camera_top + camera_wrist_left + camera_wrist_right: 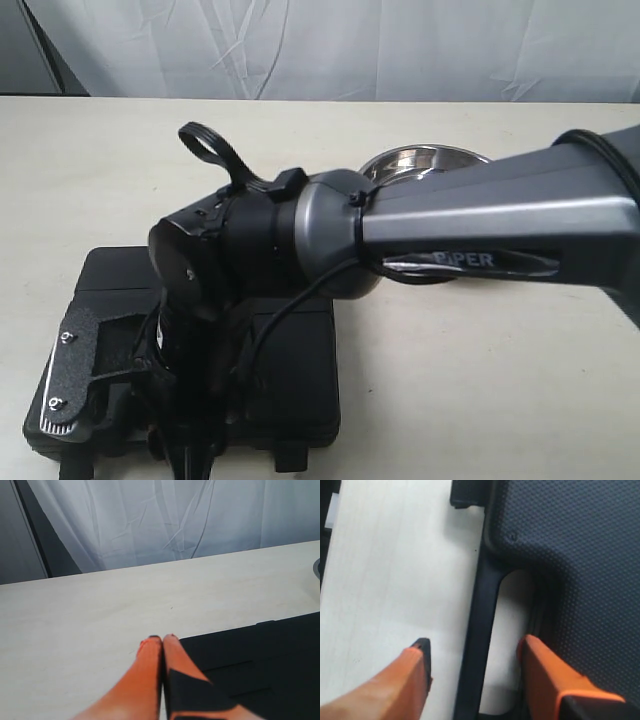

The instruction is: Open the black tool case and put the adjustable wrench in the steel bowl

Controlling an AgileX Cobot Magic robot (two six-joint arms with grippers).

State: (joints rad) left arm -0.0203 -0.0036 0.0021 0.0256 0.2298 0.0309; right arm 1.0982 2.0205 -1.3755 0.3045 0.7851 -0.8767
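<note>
**Desk:** Where are you in the job?

**Operator:** On the first step, by my reading: opening the case (300,380). It lies flat and closed at the near edge of the table (480,380). My right gripper (475,644) is down at its front, jaws part open, one finger on each side of the handle (477,605) and gripping nothing.

**Desk:** And the left?

**Operator:** The left gripper (162,639) has its jaws pressed together and empty, tips up in the air.

**Desk:** The wrench?

**Operator:** I can't see it in any view. I take it to be inside the case.

**Desk:** Next move?

**Operator:** I'd say close on the handle, or find the latches. Two dark tabs show at the front edge, but I can't tell if they're fastened. The lid must come up before anything else.

**Desk:** Any writing?

**Operator:** Only "PIPER" (465,260) on the right arm (500,210). I see no label on the case.

**Desk:** The bowl?

**Operator:** The bowl (420,160) sits beyond the case, partly hidden behind that arm, and looks empty where it shows.
</note>
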